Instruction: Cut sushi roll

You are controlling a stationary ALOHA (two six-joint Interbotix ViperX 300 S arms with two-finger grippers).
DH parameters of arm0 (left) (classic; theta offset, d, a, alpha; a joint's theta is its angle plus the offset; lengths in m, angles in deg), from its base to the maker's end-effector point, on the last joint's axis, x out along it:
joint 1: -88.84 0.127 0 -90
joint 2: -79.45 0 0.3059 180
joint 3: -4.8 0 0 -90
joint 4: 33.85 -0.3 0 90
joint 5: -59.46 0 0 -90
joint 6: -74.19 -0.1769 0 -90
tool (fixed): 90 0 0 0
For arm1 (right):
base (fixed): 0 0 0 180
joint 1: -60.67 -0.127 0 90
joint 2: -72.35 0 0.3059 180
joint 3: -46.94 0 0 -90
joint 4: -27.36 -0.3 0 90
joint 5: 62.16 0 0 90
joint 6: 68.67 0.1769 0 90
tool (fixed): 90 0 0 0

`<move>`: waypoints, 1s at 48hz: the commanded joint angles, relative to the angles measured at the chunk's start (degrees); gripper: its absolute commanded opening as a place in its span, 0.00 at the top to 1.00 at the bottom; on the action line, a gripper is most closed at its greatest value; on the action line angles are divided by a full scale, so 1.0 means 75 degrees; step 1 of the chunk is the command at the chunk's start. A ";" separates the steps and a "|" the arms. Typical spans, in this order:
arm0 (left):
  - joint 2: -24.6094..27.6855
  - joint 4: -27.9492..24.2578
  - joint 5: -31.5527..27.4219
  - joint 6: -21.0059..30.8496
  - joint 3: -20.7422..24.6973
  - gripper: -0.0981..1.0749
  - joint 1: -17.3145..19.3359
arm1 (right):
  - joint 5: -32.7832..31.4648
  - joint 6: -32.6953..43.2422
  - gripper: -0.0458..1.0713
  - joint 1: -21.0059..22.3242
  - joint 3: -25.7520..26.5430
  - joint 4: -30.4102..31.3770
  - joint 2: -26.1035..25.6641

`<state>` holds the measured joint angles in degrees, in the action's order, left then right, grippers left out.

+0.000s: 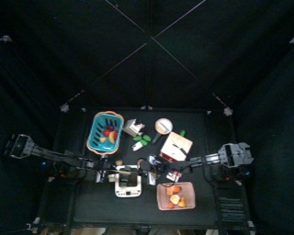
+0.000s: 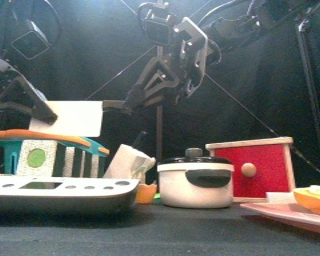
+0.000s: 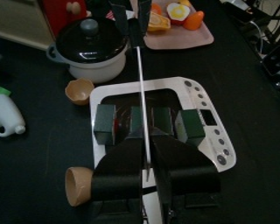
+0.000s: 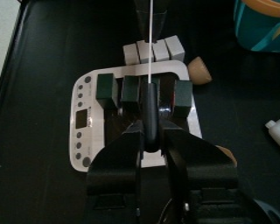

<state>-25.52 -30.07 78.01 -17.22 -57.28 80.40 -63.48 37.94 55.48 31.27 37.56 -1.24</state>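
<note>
The left hand was pressed together on a thin white knife blade, which ran straight out from between its jaws. Directly under it, the dark green sushi roll lay across a white toy cooktop with a row of buttons, showing on both sides of the blade. The hand itself left the roll's middle in view.

The right hand hung over the same roll from the opposite side; its jaws were closed on the knife's black handle.

On the bench, seen from above, the cooktop sat at 6 o'clock. A pink plate of orange food lay just at its 3 o'clock, and a teal basket stood well off at 11 o'clock.
</note>
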 commanded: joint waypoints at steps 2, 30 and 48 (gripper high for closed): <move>0.0199 0.0141 -0.0023 0.0000 0.0082 0.54 -0.0152 | 0.0023 -0.0012 0.51 -0.0188 0.0059 -0.0070 -0.0152; 0.0469 0.0293 0.0012 0.0000 0.0117 0.54 -0.0176 | 0.0023 -0.0012 0.51 -0.0223 0.0082 -0.0152 0.0000; 0.0480 0.0305 0.0023 0.0000 0.0070 0.54 -0.0176 | -0.0012 -0.0012 0.51 -0.0223 0.0047 -0.0176 0.0141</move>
<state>-22.00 -27.96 78.27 -17.22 -56.75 78.99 -63.40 38.03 54.25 31.27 36.33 0.87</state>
